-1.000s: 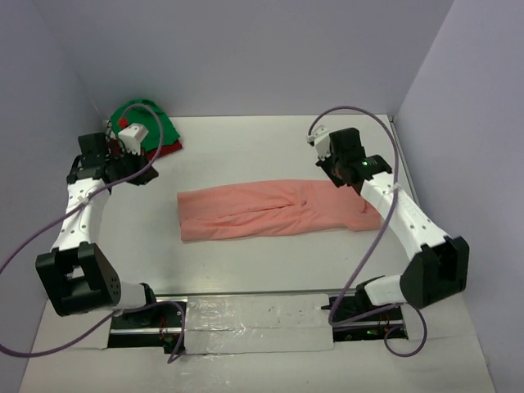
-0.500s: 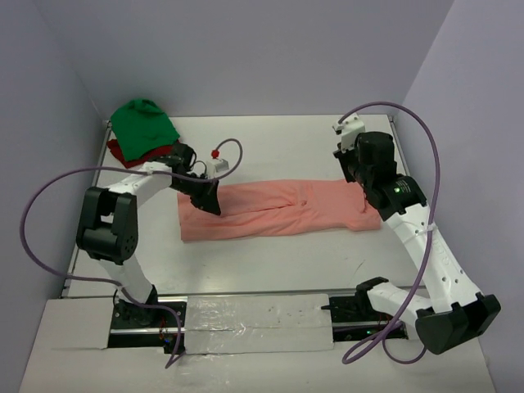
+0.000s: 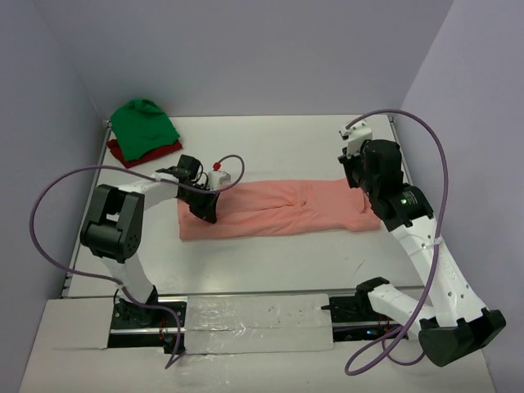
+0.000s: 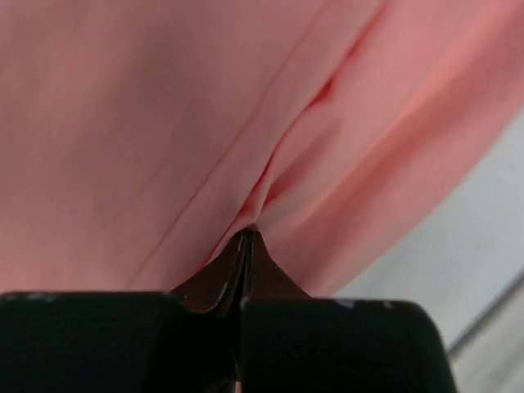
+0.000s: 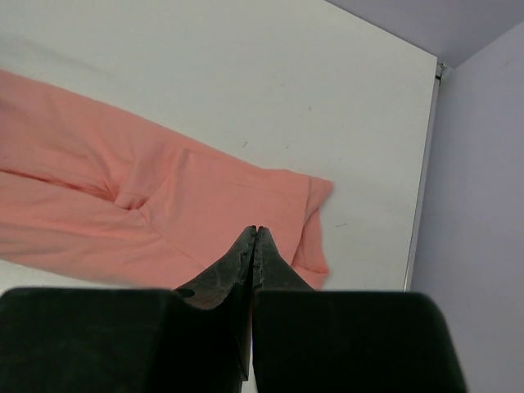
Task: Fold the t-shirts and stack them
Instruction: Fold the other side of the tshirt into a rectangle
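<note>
Cloth of salmon-pink t-shirt (image 3: pixel 278 209) sits pinched in left end effector (image 4: pixel 247 235); right end effector (image 5: pixel 254 232) closed above.

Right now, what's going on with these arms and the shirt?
The pink shirt lies folded in a long strip across the table. The left gripper is pinching cloth at its left end; the right gripper is shut over the right end, seemingly holding nothing. A green shirt sits on a red shirt at far left.
</note>
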You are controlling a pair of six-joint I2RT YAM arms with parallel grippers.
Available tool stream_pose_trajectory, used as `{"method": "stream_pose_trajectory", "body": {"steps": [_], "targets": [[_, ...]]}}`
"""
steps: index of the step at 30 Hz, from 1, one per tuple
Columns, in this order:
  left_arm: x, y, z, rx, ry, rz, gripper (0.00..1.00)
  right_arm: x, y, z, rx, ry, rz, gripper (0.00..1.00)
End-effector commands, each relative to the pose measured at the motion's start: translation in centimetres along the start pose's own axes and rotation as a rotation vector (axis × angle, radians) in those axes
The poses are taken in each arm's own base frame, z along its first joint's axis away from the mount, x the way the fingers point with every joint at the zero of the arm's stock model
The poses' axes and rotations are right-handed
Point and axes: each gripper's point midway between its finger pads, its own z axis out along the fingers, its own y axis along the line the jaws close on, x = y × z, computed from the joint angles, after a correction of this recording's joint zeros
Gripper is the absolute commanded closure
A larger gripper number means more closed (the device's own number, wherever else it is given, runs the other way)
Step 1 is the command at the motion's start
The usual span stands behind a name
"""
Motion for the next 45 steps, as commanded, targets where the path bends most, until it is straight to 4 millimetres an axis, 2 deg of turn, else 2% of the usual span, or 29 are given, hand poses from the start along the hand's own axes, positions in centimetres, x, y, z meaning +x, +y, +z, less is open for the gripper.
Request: {"method": "stream_pose_trajectory", "body": {"steps": [1, 3, 5, 7, 12, 14, 15, 16, 17, 18, 21, 23, 27, 32, 37, 43, 45], "targets": [[-3.7, 5.2, -3.1, -0.308, -0.174, -0.015, 1.00, 0.2, 0.0, -0.3, 0.005, -0.011, 0.015, 1.00], [-3.6, 6.8, -3.6, -0.400, -0.183, -0.028, 1.00, 0.4, 0.0, -0.2, 0.004, -0.008, 0.013, 1.00], [-2.5, 7.6, -2.9, -0.426, -0.123, -0.045, 1.00, 0.1, -0.1, -0.2, 0.006, -0.012, 0.014, 1.00], [-0.7, 7.7, -1.8, -0.405, -0.050, -0.054, 1.00, 0.0, -0.2, -0.2, 0.009, -0.016, 0.014, 1.00], [2.7, 4.3, 0.0, -0.209, 0.071, 0.012, 1.00, -0.6, -0.9, -0.3, 0.028, -0.015, 0.002, 1.00], [4.2, 2.0, 0.6, -0.086, 0.124, 0.041, 1.00, -0.6, -0.5, -0.1, -0.002, 0.010, -0.003, 1.00], [4.7, 1.3, 0.8, -0.041, 0.145, 0.065, 1.00, 1.2, 0.3, 0.8, -0.039, 0.103, -0.017, 1.00], [5.3, 0.0, 1.0, 0.012, 0.165, 0.064, 1.00, 1.2, 1.6, 1.1, -0.114, 0.135, -0.024, 1.00], [5.6, -0.4, 1.1, 0.028, 0.177, 0.071, 1.00, 2.3, 2.5, 1.7, -0.162, 0.203, -0.030, 1.00], [6.0, -0.9, 1.3, 0.044, 0.194, 0.086, 1.00, 5.4, 3.9, 3.0, -0.222, 0.359, -0.040, 1.00], [6.9, -1.8, 1.4, 0.068, 0.222, 0.097, 1.00, 9.0, 5.8, 5.4, -0.296, 0.532, -0.047, 1.00], [7.3, -2.2, 1.3, 0.083, 0.229, 0.097, 1.00, 11.0, 6.8, 6.7, -0.331, 0.597, -0.053, 1.00], [8.5, -2.4, 1.0, 0.070, 0.245, 0.095, 1.00, 13.7, 8.3, 7.5, -0.400, 0.714, -0.055, 1.00], [8.9, -2.0, 0.7, 0.032, 0.241, 0.094, 1.00, 16.5, 8.9, 7.9, -0.419, 0.829, -0.070, 1.00], [8.3, -2.2, 0.4, 0.019, 0.205, 0.092, 1.00, 18.8, 8.0, 8.1, -0.351, 0.898, -0.064, 1.00], [7.2, -2.1, -0.5, -0.003, 0.155, 0.087, 1.00, 19.6, 8.8, 9.9, -0.385, 0.886, 0.141, 1.00], [6.9, -2.0, -0.8, -0.011, 0.145, 0.083, 1.00, 19.8, 8.3, 10.7, -0.382, 0.890, 0.226, 1.00]]}}
